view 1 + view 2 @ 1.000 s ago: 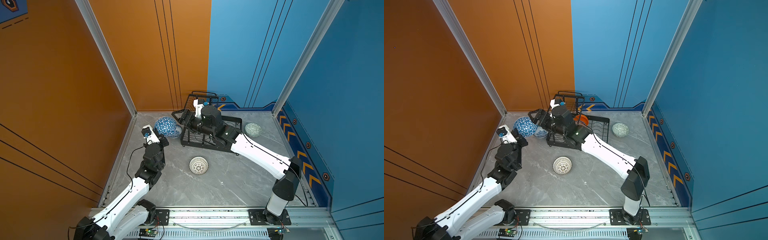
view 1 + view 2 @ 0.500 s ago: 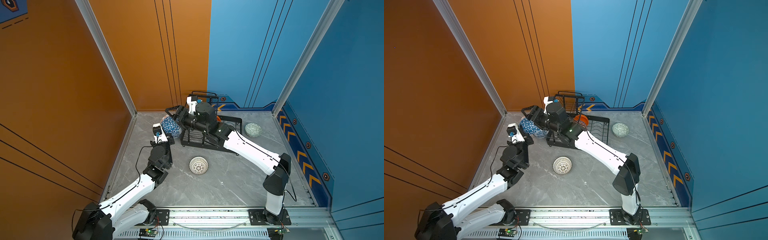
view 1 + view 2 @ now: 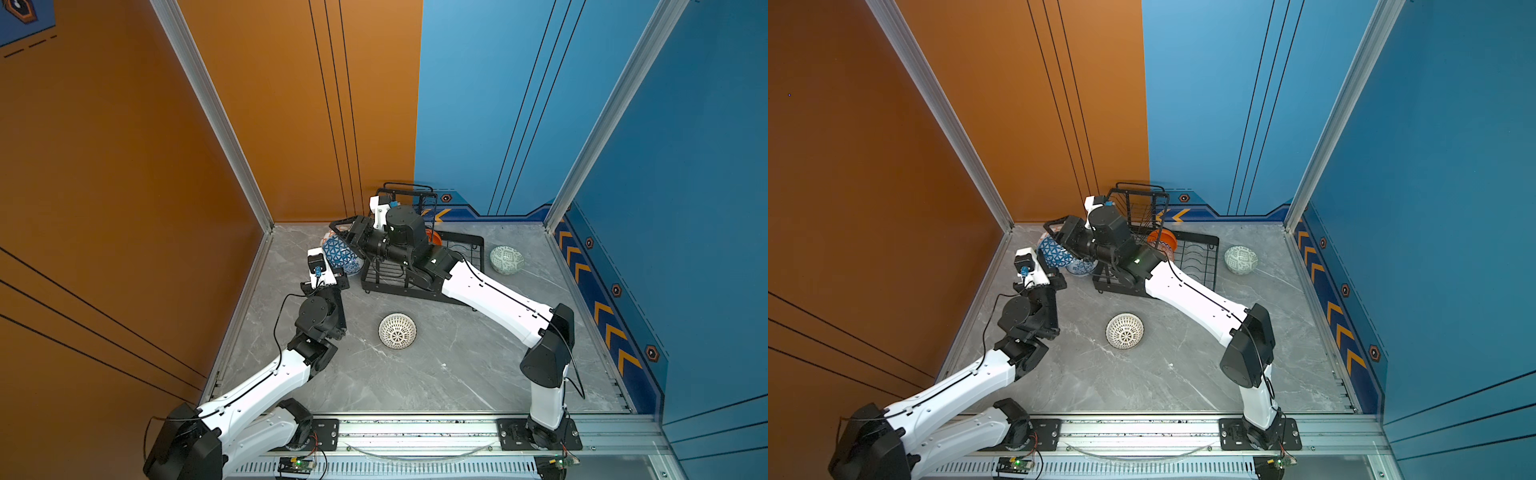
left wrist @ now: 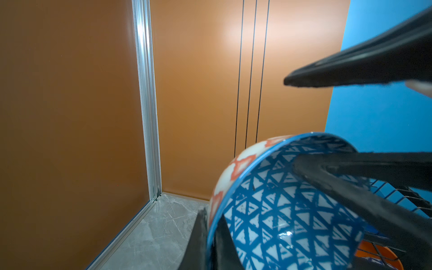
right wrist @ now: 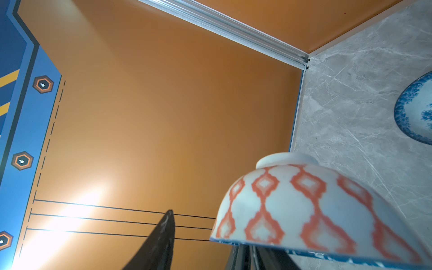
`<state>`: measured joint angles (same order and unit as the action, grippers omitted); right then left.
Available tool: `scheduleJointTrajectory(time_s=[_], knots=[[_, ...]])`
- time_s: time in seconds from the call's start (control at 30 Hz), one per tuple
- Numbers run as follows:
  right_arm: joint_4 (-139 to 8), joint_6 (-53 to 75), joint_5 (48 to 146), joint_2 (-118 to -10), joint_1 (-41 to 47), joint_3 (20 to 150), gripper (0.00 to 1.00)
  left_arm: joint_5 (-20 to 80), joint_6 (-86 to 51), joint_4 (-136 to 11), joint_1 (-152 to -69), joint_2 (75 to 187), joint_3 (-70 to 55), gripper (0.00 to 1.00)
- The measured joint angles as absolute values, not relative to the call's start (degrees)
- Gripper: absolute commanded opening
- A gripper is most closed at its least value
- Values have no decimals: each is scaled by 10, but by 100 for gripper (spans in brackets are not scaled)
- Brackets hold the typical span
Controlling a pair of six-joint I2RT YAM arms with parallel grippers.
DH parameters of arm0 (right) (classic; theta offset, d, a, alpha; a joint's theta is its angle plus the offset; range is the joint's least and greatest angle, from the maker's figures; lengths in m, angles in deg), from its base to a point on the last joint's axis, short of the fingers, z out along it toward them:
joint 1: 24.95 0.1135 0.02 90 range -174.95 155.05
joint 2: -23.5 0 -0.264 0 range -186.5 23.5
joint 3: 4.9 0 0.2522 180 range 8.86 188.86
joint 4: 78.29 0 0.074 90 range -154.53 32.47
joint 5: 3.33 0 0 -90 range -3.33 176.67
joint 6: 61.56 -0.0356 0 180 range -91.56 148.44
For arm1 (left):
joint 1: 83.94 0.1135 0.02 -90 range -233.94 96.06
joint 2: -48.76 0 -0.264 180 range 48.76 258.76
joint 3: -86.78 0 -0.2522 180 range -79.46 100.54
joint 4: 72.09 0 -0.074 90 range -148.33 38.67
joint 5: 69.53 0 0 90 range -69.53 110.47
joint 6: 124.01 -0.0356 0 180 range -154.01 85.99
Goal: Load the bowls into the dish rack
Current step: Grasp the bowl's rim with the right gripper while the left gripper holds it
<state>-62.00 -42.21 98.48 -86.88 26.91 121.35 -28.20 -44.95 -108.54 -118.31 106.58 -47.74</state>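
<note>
My left gripper (image 4: 208, 217) is shut on the rim of a bowl (image 3: 340, 252) that is blue triangle-patterned inside and orange-white outside, held tilted above the floor at the far left. My right gripper (image 3: 344, 233) reaches across the dish rack (image 3: 471, 245) and straddles the bowl's (image 4: 275, 210) upper wall, one finger (image 4: 332, 177) inside and one (image 4: 327, 70) outside with a gap, open. A plain orange bowl (image 3: 1162, 239) stands in the rack (image 3: 1200, 266). On the floor lie a white dotted bowl (image 3: 397, 331), a pale green bowl (image 3: 506, 259) and a blue-white floral bowl (image 3: 1080, 267).
The rack's raised basket tier (image 3: 409, 193) stands against the back wall. The orange side wall and its aluminium post (image 3: 232, 145) are close to the left of the held bowl. Both arm bases sit on the front rail (image 3: 415, 432).
The left arm has carried the bowl up and right toward the rack. The right arm has swung left over the rack, and its jaws have narrowed around the bowl's wall.
</note>
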Motion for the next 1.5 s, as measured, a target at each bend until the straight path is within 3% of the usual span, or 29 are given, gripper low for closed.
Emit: scheduleJointTrajectory(time_s=[0.4,0.8,1.1,1.27,1.5], knots=[[-615,-424,987,-887,269,1230,35,-290,-479,-1114,-1197,1062,-480,0],[-605,-449,1006,-896,276,1239,11,-297,-531,-1160,-1208,1068,-501,0],[-604,-456,1013,-896,278,1240,0,-303,-544,-1174,-1208,1069,-506,0],[-603,-456,1017,-896,279,1240,0,-306,-543,-1179,-1208,1068,-510,0],[-596,-453,1029,-897,285,1244,0,-310,-543,-1178,-1212,1039,-530,12]])
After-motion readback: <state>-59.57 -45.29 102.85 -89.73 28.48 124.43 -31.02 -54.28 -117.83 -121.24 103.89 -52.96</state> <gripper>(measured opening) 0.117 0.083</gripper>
